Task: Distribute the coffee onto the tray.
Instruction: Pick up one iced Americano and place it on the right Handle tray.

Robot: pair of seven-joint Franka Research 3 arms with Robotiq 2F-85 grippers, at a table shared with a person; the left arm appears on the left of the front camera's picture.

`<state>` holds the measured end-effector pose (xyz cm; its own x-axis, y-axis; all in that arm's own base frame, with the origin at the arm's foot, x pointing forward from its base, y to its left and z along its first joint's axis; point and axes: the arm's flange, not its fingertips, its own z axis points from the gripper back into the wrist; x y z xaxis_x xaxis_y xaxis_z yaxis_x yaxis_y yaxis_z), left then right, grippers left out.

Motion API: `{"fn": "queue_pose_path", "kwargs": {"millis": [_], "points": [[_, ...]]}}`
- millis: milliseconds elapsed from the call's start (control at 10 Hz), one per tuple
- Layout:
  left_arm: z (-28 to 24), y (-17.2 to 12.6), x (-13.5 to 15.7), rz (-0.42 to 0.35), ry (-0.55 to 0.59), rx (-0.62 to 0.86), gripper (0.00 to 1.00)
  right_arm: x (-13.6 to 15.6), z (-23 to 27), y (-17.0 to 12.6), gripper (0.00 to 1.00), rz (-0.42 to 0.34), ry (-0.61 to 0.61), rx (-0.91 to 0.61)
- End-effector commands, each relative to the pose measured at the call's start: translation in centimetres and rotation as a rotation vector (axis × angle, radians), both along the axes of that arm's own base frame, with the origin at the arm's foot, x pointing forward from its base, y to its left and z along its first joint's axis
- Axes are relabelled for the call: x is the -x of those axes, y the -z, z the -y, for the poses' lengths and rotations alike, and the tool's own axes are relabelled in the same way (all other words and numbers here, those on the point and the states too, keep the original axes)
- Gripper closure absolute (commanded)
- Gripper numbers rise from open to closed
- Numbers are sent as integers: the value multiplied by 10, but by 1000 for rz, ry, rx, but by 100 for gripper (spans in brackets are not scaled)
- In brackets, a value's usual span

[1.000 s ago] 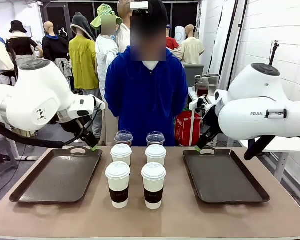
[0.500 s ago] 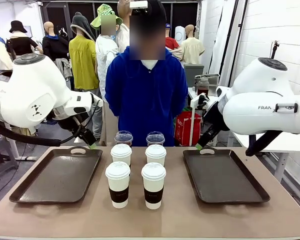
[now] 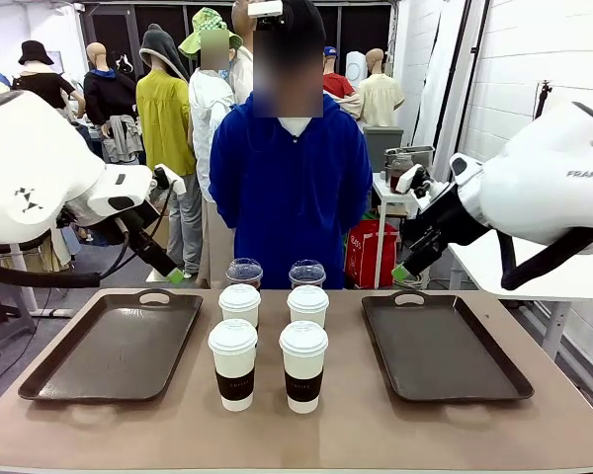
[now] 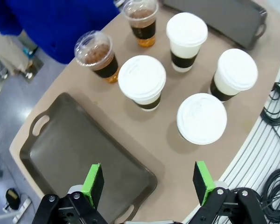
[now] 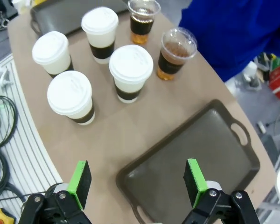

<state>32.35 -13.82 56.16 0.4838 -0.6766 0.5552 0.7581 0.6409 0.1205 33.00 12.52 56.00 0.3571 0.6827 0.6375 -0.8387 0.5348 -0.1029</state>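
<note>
Table [image 3: 356, 425]: all six coffee cups stand grouped at its centre, between the two trays and on neither.

- Nearest row: front pair of paper cups [image 3: 233, 363].
- Middle row: second pair of paper cups [image 3: 307, 304].
- Far row: two iced coffee cups [image 3: 244, 272].

The left tray [image 3: 114, 346] and right tray [image 3: 440, 346] lie flat on either side.

The left gripper [image 3: 181, 277] hangs above the left tray's far end, jaws wide, gripping nothing. The right gripper [image 3: 400, 272] hangs above the right tray's far end, jaws wide, gripping nothing.

A person [image 3: 292, 188] stands beyond the far edge.

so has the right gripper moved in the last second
Yes: the right gripper has risen clear of the right tray's far handle.
</note>
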Motion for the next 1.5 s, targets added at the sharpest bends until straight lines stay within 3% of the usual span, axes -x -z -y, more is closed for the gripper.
{"fn": "queue_pose_path", "kwargs": {"millis": [0,400,1300,1400], "points": [[-11,13,3,18,56,101,0,2,12,9,0,4,-66,-65],[-17,13,3,66,96,167,0,7,27,15,0,-10,-96,-75],[-33,21,-1,45,34,176,0,5,36,29,0,-18,-49,-63],[-26,3,-9,40,35,159,0,6,36,30,0,-10,-34,-61]]}}
